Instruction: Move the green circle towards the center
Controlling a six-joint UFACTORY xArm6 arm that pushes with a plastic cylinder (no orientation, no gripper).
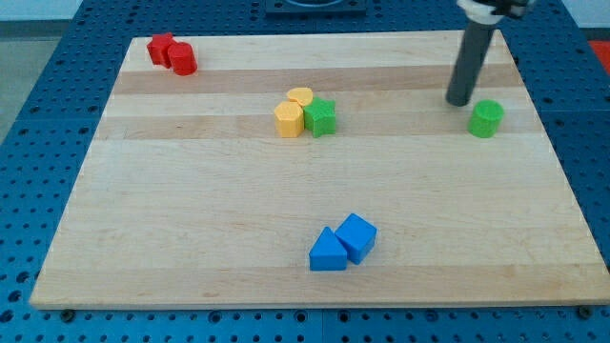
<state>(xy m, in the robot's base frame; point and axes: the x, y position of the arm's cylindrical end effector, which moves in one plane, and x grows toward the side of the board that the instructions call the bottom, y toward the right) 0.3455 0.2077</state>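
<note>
The green circle [486, 118] is a short green cylinder near the view's right edge of the wooden board [191, 219], in the upper part. My tip [459, 101] rests on the board just to the upper left of the green circle, a small gap apart from it. The dark rod rises from the tip toward the view's top.
A green star [322, 116] touches a yellow hexagon [289, 119] and a yellow heart [300, 96] near the upper middle. A red star [160, 47] and a red circle [183, 59] sit at the top left. A blue triangle [328, 252] and a blue cube [356, 235] sit at the lower middle.
</note>
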